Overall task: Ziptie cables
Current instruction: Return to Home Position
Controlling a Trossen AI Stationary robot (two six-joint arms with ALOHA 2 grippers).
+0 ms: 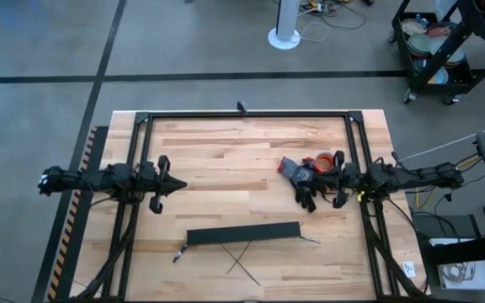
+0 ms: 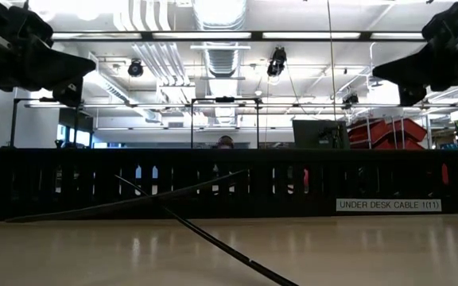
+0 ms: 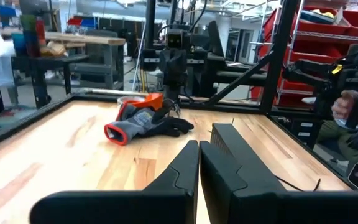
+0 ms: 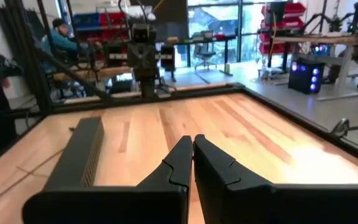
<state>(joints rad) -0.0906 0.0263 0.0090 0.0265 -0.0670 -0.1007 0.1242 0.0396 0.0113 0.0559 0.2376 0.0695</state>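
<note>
Zipties (image 2: 221, 241) cross before duct (image 2: 70, 187); label (image 2: 388, 205) legible only low view.

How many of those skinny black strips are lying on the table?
2 thin, straight dark zipties: one crosses the other on the wooden table, beside the long black comb-toothed plastic duct. More may hide inside or behind the duct.

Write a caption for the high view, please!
Left gripper and right gripper, both shut, hover over a table with black duct, crossed zipties and glove.
</note>
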